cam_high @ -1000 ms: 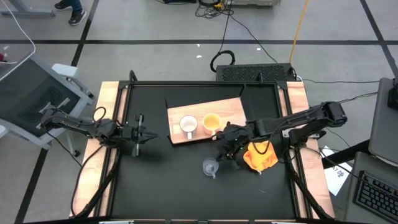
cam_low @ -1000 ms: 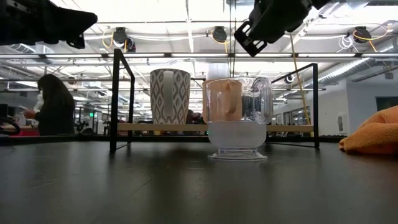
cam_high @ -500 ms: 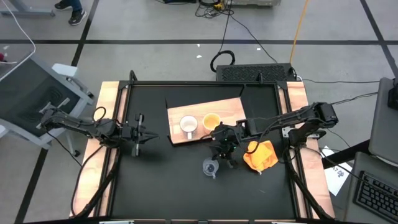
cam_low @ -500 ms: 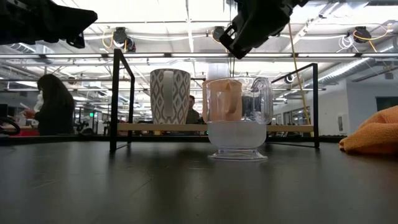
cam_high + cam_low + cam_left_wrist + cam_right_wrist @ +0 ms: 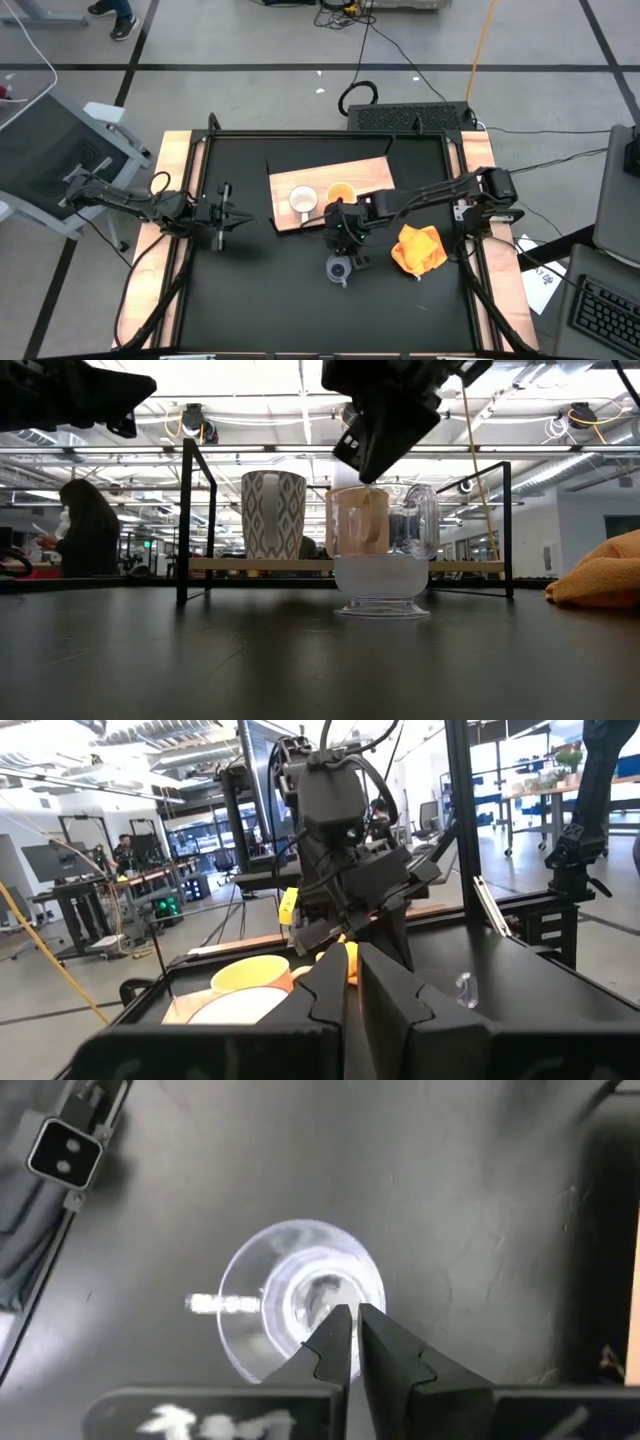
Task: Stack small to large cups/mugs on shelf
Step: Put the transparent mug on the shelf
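The clear glass cup stands upright on the black tabletop, near of the shelf; the low view shows its foot on the table. My right gripper hangs just above it, fingers shut and pointing down over the cup's mouth, touching nothing that I can see. The white mug and the yellow-orange mug stand upright side by side on the light-brown shelf board. My left gripper waits shut, well to the left of the board.
An orange-yellow cloth lies crumpled on the table right of the glass cup. A black frame borders the table's far side. Bare tabletop lies near and left of the cup. A person sits in the room beyond.
My right gripper has moved toward the table's left and down, from beside the cloth to a spot right over the glass cup. The cups, the board and the cloth have stayed where they were.
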Available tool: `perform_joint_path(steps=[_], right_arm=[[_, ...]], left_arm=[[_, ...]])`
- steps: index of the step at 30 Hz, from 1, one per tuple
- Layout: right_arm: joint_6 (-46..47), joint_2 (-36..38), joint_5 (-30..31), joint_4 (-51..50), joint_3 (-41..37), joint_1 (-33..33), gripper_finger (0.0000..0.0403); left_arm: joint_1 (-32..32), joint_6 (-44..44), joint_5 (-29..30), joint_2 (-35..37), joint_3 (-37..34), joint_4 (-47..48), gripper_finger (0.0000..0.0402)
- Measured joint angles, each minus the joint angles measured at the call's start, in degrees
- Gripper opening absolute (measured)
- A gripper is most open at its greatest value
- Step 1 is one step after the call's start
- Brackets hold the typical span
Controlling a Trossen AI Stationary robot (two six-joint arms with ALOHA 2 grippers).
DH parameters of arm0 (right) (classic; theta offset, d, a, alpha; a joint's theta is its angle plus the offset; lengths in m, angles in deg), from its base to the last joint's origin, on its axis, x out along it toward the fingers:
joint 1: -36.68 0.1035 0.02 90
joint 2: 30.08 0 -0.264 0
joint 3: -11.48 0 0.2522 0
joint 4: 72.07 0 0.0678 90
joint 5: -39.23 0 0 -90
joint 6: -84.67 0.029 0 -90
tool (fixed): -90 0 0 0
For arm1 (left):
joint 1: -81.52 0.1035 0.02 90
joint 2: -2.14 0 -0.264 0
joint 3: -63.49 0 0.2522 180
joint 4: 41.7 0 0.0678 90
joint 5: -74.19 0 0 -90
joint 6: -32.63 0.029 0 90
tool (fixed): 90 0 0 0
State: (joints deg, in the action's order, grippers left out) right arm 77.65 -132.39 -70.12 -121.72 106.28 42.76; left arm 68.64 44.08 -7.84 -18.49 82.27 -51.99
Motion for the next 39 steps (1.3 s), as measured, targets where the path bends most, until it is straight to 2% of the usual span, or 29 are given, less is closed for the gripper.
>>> perform_joint_path(steps=[15, 28, 39], right_arm=[[-3.3, 0.0, 0.0, 0.6, 0.2, -0.4, 0.002], [-2.8, 0.0, 0.0, 0.5, 0.1, -0.5, 0.0131], [-1.9, 0.0, 0.0, 6.4, -4.0, -0.4, 0.0148]], left_arm=[[0.0, 0.4, 0.4, 0.0, 0.0, 0.3, 0.0031], [0.0, 0.8, 0.5, 0.0, 0.0, 0.3, 0.0031], [0.0, 0.8, 0.5, 0.0, 0.0, 0.3, 0.0031]])
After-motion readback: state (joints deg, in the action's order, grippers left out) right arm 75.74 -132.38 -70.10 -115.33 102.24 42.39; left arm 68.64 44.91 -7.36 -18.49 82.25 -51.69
